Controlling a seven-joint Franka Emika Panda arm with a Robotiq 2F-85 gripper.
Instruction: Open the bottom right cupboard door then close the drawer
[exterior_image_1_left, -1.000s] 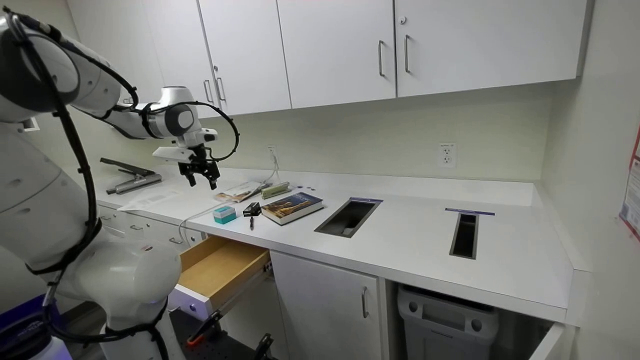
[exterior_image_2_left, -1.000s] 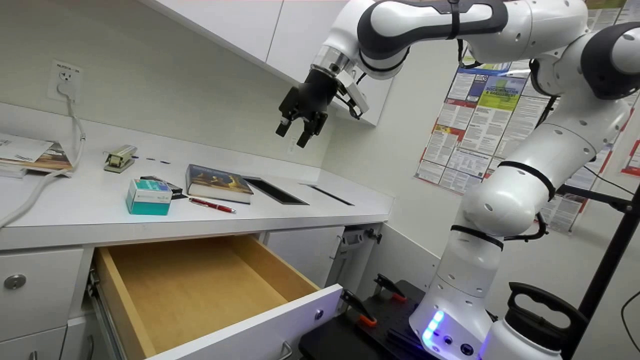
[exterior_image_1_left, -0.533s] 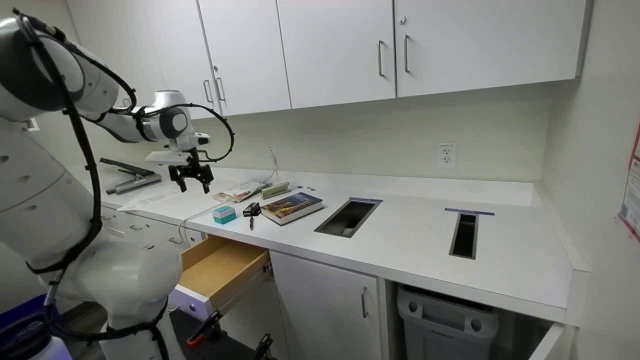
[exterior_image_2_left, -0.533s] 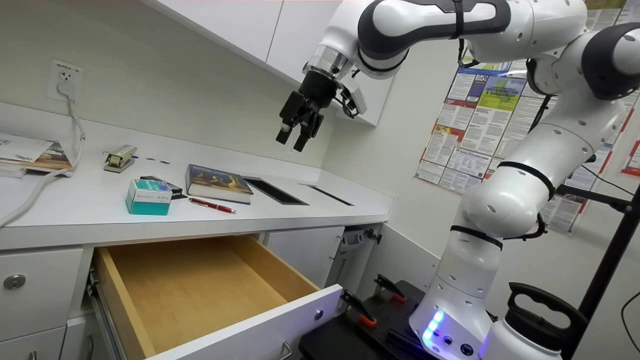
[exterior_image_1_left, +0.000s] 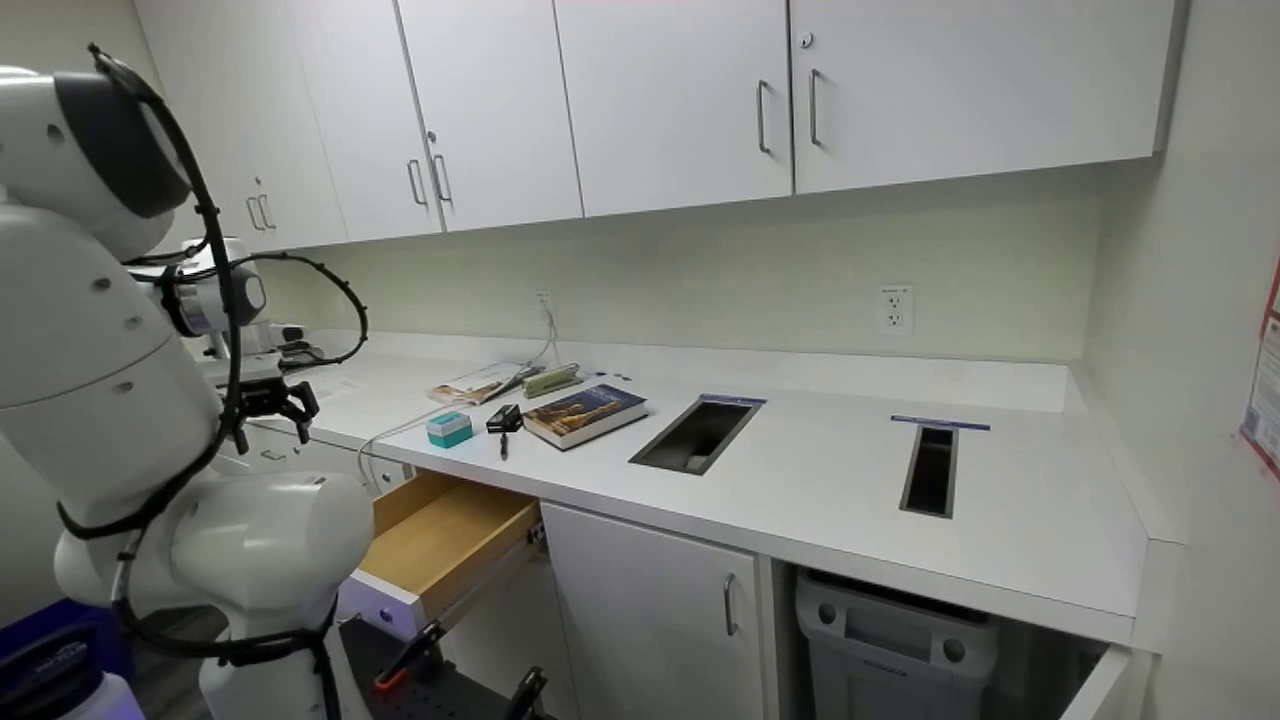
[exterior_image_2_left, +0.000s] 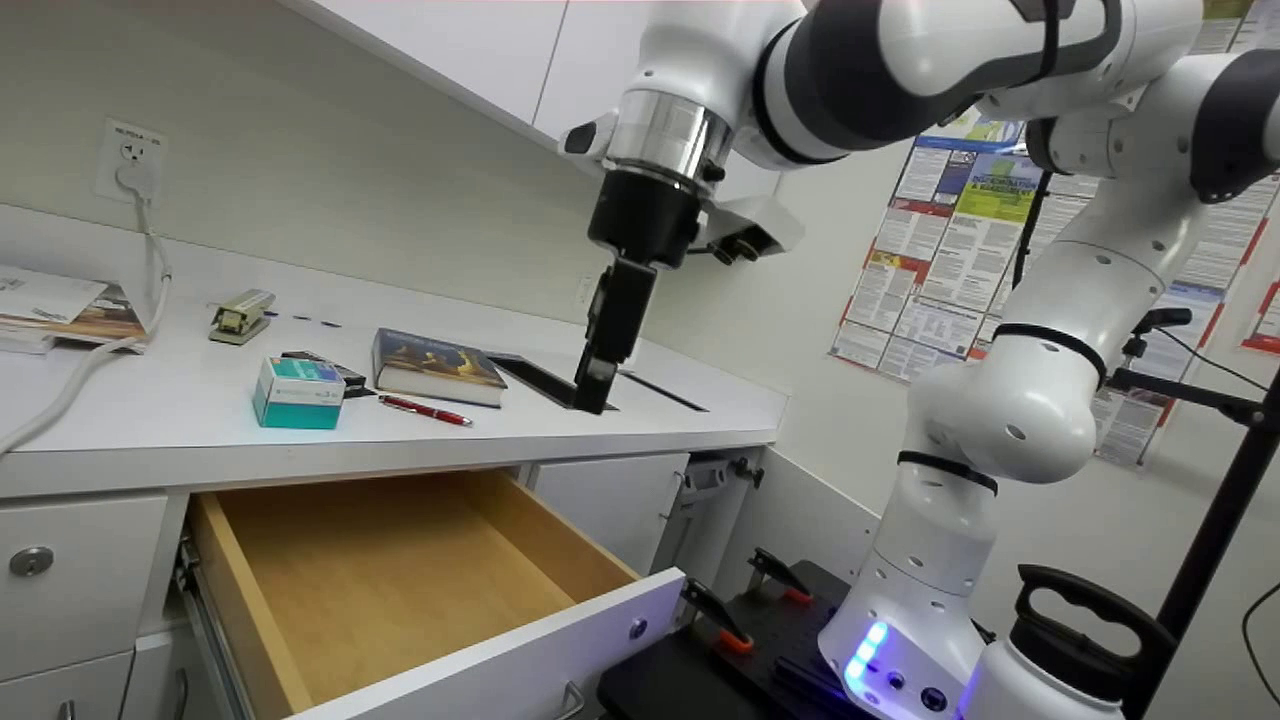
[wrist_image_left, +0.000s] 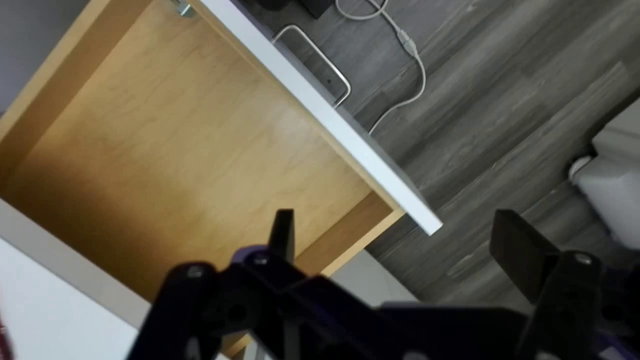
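your tool (wrist_image_left: 393, 215) points down with its two fingers (wrist_image_left: 520, 255) spread wide apart, and in the wrist view the gap between them frames a front corner of the open drawer (wrist_image_left: 210, 130) and a strip of grey floor (wrist_image_left: 470, 205). the drawer lies below the tool and apart from it, pulled well out from under the bench (exterior_image_1_left: 800, 480); most of its pale wood box spreads toward the upper left of the wrist view, and its silver handle (wrist_image_left: 322, 56) sits farther along the white front. in an exterior view the arm (exterior_image_1_left: 270, 540) hides part of that front, so you cannot judge there how the tool lines up with it. well along the bench, by the side wall (exterior_image_1_left: 1200, 300), the bottom right cupboard door (exterior_image_1_left: 1100, 690) already stands open, its edge showing, with a grey bin (exterior_image_1_left: 895, 650) inside; it is well apart from the tool. in an exterior view a book (exterior_image_2_left: 440, 365), a red pen (exterior_image_2_left: 425, 410) and a teal and white box (exterior_image_2_left: 297, 393) rest on the bench near the drawer
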